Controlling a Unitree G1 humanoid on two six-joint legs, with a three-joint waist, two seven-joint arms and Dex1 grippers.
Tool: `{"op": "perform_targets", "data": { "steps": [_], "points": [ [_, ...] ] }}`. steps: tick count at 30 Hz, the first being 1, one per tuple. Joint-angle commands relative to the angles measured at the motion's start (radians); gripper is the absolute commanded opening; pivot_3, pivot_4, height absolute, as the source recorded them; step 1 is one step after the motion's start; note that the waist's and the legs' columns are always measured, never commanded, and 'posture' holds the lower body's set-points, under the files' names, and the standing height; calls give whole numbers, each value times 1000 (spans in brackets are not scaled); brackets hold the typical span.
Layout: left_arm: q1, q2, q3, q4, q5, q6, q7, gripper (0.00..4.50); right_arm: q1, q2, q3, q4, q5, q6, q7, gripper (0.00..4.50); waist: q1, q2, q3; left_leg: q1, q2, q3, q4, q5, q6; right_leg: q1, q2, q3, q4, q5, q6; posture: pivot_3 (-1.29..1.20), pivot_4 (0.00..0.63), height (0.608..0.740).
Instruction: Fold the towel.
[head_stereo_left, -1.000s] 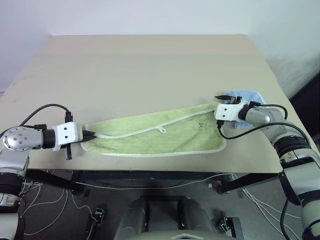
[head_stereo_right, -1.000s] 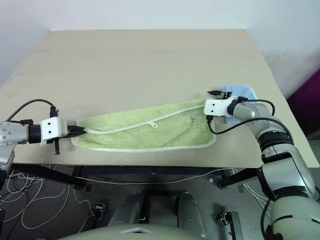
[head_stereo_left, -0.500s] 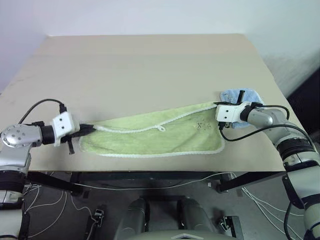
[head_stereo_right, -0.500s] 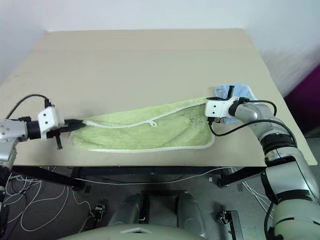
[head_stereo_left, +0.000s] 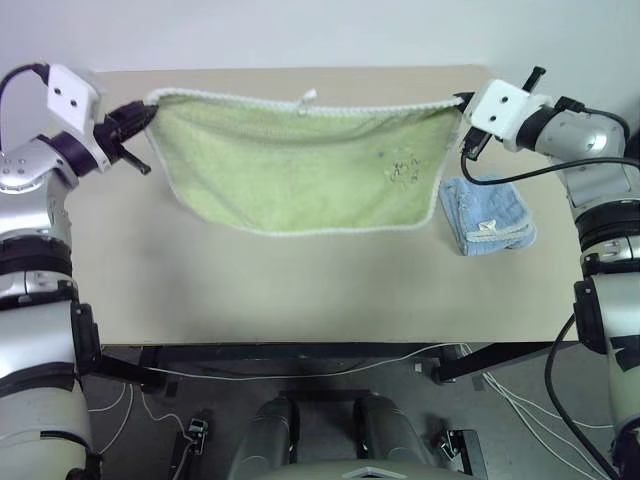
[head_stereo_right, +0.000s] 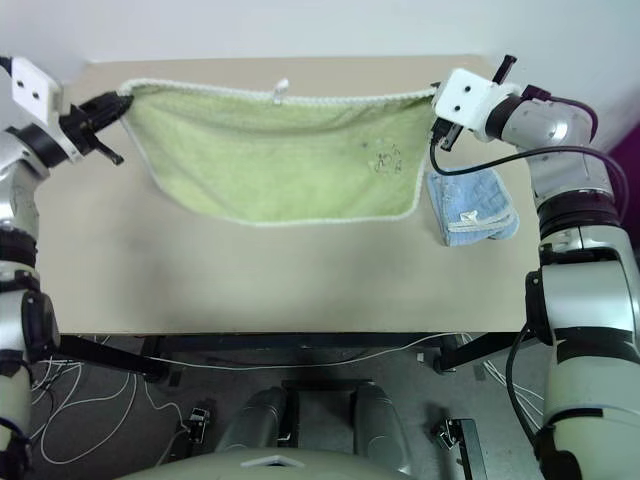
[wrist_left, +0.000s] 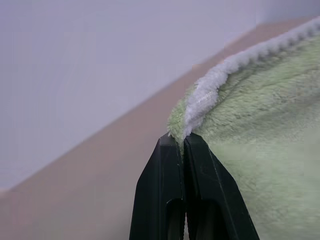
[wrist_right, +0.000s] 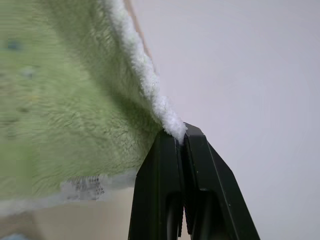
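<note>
From the head views: towel (head_stereo_left: 300, 165) hanging stretched above the desk (head_stereo_left: 300, 290) toward its far edge, unfolded, light blue towel (head_stereo_left: 487, 215) lying near the right edge. From the wrist views: left gripper (wrist_left: 184, 145) and right gripper (wrist_right: 181, 137) each pressed together, pinching a top corner. Judged barely begun: lifted and spread, every fold still to make.

The hanging towel (head_stereo_left: 300, 160) hides the table (head_stereo_left: 300, 290) behind it and one edge of the blue towel (head_stereo_left: 487, 215).
</note>
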Motion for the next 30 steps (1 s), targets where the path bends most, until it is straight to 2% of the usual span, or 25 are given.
{"op": "perform_targets", "data": {
  "steps": [1,6,9,13,19,24,30],
  "points": [
    [-11,73,51,-3,-10,-35,-36,0,-5,-57,-74,-61,102,16,116,15,-2,0,0,0,0,0,0,0,0,0,0,0,0,0,0,0,150,740],
    [162,131,98,-127,-81,15,-203,0,196,-110,-144,-322,293,142,342,15,-4,0,0,0,1,0,0,0,0,0,0,0,0,0,0,0,150,740],
    [376,157,122,-309,-137,110,-302,0,419,-149,-172,-591,426,305,462,15,1,0,0,0,1,0,1,0,0,0,0,0,1,0,0,0,150,740],
    [688,193,160,-572,-205,272,-372,0,651,-182,-202,-865,529,483,500,15,1,1,0,-1,1,0,0,-1,1,0,-2,2,0,0,0,0,150,740],
    [1038,233,246,-787,-224,393,-397,0,973,-239,-238,-1199,662,704,553,15,11,1,0,2,2,-1,-1,-1,1,3,-3,1,-1,0,0,0,150,740],
    [1153,243,303,-849,-219,434,-408,0,1121,-279,-263,-1340,721,803,594,15,30,1,0,3,2,-1,0,-1,1,4,-4,1,-2,0,0,0,150,740],
    [1169,251,311,-843,-194,434,-404,0,1134,-305,-271,-1320,700,806,622,15,33,0,0,3,2,-1,0,-1,1,5,-5,1,-3,0,0,0,150,740]
  ]
}}
